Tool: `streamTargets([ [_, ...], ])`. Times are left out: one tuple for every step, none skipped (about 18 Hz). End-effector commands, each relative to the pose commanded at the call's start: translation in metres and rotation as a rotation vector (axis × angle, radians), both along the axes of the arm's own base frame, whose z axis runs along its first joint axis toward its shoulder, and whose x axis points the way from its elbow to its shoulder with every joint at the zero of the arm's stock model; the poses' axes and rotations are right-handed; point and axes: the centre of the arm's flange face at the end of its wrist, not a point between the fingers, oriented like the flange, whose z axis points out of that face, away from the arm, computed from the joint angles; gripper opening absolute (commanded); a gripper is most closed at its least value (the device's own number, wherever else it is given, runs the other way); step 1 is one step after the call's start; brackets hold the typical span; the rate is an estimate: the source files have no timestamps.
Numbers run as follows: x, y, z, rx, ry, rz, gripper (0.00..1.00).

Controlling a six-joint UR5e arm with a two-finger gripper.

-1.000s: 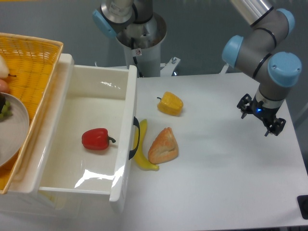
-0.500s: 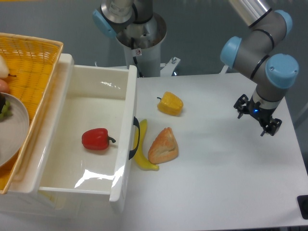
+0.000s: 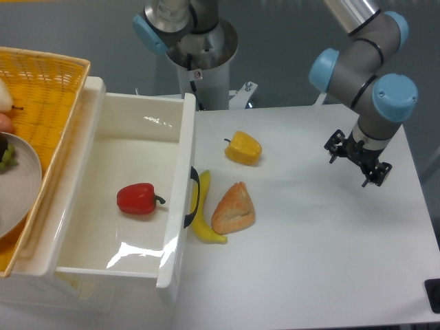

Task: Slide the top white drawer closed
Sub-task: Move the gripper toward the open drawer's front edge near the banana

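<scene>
Drawer [image 3: 130,199] pulled well out at left of the tabletop [image 3: 309,261], its near corner in view above the frame bottom. Black handle [image 3: 193,197] curves off the front panel, facing right. Red pepper [image 3: 139,199] lies inside on the drawer floor, apart from the walls; glare patches on the glossy white hide some of the floor. Banana [image 3: 203,220] lies just beside the handle, seemingly touching the front panel; bread [image 3: 234,209] right against the banana; yellow pepper [image 3: 243,148] farther back, apart from both. Basket [image 3: 41,89] at far left runs out of frame, a plate [image 3: 17,185] in it only partly seen. My fingers [image 3: 357,159] hang over the right side of the tabletop, well apart from the drawer, holding nothing; small and dark, appear spread, released. Wide bare white surface between me and the fruit. A small sticker on the arm's base column [image 3: 196,51], too small to read.
</scene>
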Motion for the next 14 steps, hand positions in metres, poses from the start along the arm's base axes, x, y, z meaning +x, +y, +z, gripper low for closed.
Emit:
streamTargets([
  [-0.003, 0.003, 0.004, 0.003, 0.01, -0.001, 1.0],
  [-0.005, 0.004, 0.007, -0.004, 0.017, -0.003, 1.0],
  [-0.001, 0.003, 0.004, -0.014, 0.011, -0.004, 1.0],
  [-0.001, 0.0, 0.006, -0.018, 0.014, 0.004, 1.0],
  [-0.001, 0.0, 0.006, -0.018, 0.012, 0.034, 1.0],
  [0.001, 0.003, 0.001, -0.015, 0.002, 0.101, 1.0],
  [0.005, 0.009, -0.002, -0.008, -0.008, 0.171, 1.0],
  [0.013, 0.015, -0.006, 0.004, -0.026, 0.232, 1.0],
  [0.016, 0.019, -0.001, 0.025, -0.03, 0.277, 1.0],
  [0.021, 0.023, 0.007, 0.04, -0.028, 0.298, 1.0],
  [0.031, 0.034, 0.014, 0.041, -0.023, 0.289, 1.0],
  [0.035, 0.037, 0.014, 0.042, -0.025, 0.286, 1.0],
  [0.037, 0.039, 0.014, 0.041, -0.027, 0.286, 1.0],
  [0.039, 0.039, 0.014, 0.042, -0.031, 0.287, 1.0],
])
